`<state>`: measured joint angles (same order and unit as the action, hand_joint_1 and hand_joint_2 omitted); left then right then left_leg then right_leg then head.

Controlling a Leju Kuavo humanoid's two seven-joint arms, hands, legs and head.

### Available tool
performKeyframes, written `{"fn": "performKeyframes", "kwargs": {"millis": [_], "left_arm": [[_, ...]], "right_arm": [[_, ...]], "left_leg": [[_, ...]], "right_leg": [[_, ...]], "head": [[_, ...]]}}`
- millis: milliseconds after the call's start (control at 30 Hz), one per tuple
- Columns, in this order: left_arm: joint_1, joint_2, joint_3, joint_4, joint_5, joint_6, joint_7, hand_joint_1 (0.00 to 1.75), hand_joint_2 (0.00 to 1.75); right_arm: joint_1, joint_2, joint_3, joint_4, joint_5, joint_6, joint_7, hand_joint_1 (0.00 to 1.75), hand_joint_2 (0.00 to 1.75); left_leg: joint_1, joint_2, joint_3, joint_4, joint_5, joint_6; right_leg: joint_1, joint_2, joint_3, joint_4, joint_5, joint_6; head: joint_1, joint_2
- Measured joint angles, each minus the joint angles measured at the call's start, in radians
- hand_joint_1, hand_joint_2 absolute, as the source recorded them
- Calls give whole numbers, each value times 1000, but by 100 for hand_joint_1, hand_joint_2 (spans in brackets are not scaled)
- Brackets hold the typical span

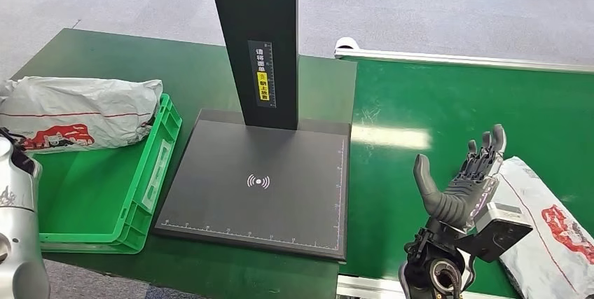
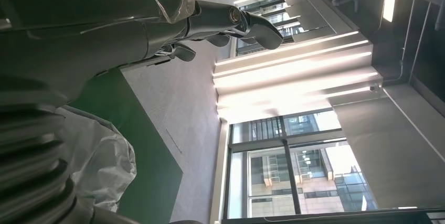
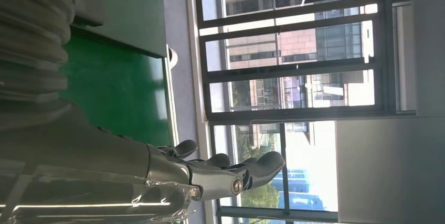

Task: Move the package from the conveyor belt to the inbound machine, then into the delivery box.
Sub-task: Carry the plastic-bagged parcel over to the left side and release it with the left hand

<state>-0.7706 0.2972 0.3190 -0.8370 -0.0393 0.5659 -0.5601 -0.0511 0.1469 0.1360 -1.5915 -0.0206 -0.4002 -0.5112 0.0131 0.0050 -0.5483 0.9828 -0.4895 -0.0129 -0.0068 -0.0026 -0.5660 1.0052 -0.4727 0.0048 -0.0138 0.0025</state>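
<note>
A white poly-mailer package (image 1: 553, 236) with a red print lies on the green conveyor belt (image 1: 448, 110) at the lower right. My right hand (image 1: 466, 180) stands just left of it, raised, fingers apart and pointing up, holding nothing. The right wrist view shows the same hand (image 3: 220, 171) empty over the belt (image 3: 120, 93). The black inbound machine (image 1: 259, 187), a flat plate with an upright post, sits in the middle. My left hand (image 2: 210, 24) has its fingers stretched out and empty, beside a crumpled white package (image 2: 99, 161).
A green delivery crate (image 1: 150, 173) stands left of the machine, with another white package (image 1: 77, 113) lying across its far rim. My silver left arm (image 1: 17, 236) rises at the lower left edge. Grey carpet lies beyond the table.
</note>
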Motion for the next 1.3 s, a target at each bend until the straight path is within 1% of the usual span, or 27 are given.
{"fn": "performKeyframes", "kwargs": {"millis": [100,167,200,300,333,367,400,467,533,567,600,667,700,733,767,833,867,933,1000,1067,1133,1300], "left_arm": [[6,-2,0,-9,11,-12,-12,0,175],[31,-14,-2,-48,40,-53,-32,0,175],[55,-27,-7,-86,61,-85,-40,0,175],[175,-98,-59,-253,145,-197,-44,0,175],[224,-128,-90,-314,173,-222,-46,0,175],[274,-157,-125,-370,193,-232,-50,0,175],[324,-188,-166,-424,202,-229,-58,0,175],[415,-246,-248,-516,196,-195,-78,0,175],[495,-297,-322,-581,193,-169,-80,0,175],[531,-320,-354,-601,197,-166,-75,0,175],[562,-341,-384,-613,202,-168,-69,0,175],[608,-376,-432,-620,212,-174,-68,0,175],[624,-389,-447,-620,219,-176,-69,0,175],[635,-399,-457,-620,225,-178,-70,0,175],[645,-407,-461,-621,230,-179,-71,0,175],[669,-417,-462,-629,237,-180,-71,0,175],[681,-420,-461,-634,238,-180,-71,0,175],[700,-424,-461,-641,242,-181,-70,0,175],[709,-427,-461,-642,249,-176,-69,0,175],[716,-429,-461,-642,257,-169,-68,0,175],[722,-430,-460,-643,261,-166,-68,0,175],[730,-430,-459,-645,281,-155,-68,0,175]], "right_arm": [[-1,0,-1,0,1,2,-3,0,175],[0,0,-1,-2,-7,21,-23,0,175],[0,0,0,-9,-28,50,-40,0,175],[-2,1,18,-64,-138,203,-76,0,175],[-8,1,30,-90,-163,242,-72,0,175],[-15,2,40,-115,-173,260,-60,0,175],[-24,4,49,-137,-170,256,-46,0,175],[-36,8,58,-163,-148,210,-17,0,175],[-38,12,60,-170,-159,189,-4,0,175],[-37,15,60,-171,-198,211,-3,0,131],[-36,19,58,-171,-260,253,-3,0,87],[-35,34,56,-179,-423,376,7,0,0],[-35,43,57,-188,-493,426,18,0,0],[-34,55,61,-202,-542,451,33,0,0],[-31,67,69,-220,-570,440,46,0,0],[-22,90,108,-268,-584,355,54,0,0],[-20,97,141,-295,-577,304,43,0,0],[-24,100,220,-344,-538,216,-5,0,0],[-40,95,298,-385,-503,149,-46,0,0],[-56,87,364,-418,-493,117,-58,0,0],[-66,79,412,-439,-491,108,-64,0,0],[-89,62,476,-465,-490,104,-84,0,0]], "left_leg": [[0,0,0,0,0,0],[0,0,0,0,0,0],[-1,0,0,0,0,0],[-2,0,0,0,-1,1],[-3,1,0,0,-1,1],[-3,1,0,0,-2,1],[-3,2,0,0,-2,1],[-3,2,1,0,-3,2],[-3,1,1,0,-4,2],[-3,1,1,0,-4,2],[-3,1,0,0,-4,3],[-3,1,0,0,-4,2],[-2,1,0,0,-4,2],[-2,1,0,0,-4,2],[-1,1,1,0,-4,2],[-1,2,1,0,-4,2],[0,1,0,0,-4,2],[0,1,0,0,-3,2],[0,2,0,0,-3,2],[0,2,0,0,-3,2],[0,2,0,0,-3,2],[-1,1,1,0,-3,2]], "right_leg": [[0,0,0,0,0,0],[0,0,0,0,0,0],[-1,0,0,0,0,0],[-2,0,0,0,0,0],[-2,0,0,0,0,0],[-3,1,0,-1,0,0],[-3,1,0,-1,0,0],[-3,1,0,-1,0,1],[-3,1,0,-2,0,1],[-3,1,0,-2,-1,1],[-3,1,0,-2,-1,1],[-3,1,0,-2,-1,1],[-2,1,0,-2,-1,1],[-2,1,0,-2,-1,1],[-1,1,0,-1,-1,1],[-1,1,0,-1,-1,1],[0,1,0,-1,-1,0],[0,1,-1,-1,-1,0],[0,1,-1,-1,-1,0],[0,1,0,-1,-1,0],[0,1,0,-1,-1,0],[-1,1,1,-1,-1,0]], "head": [[0,0],[0,0],[0,0],[0,0],[0,0],[0,0],[0,0],[0,0],[0,0],[0,0],[0,0],[0,0],[0,0],[0,0],[0,0],[0,0],[0,0],[0,0],[0,0],[0,0],[0,0],[0,0]]}}
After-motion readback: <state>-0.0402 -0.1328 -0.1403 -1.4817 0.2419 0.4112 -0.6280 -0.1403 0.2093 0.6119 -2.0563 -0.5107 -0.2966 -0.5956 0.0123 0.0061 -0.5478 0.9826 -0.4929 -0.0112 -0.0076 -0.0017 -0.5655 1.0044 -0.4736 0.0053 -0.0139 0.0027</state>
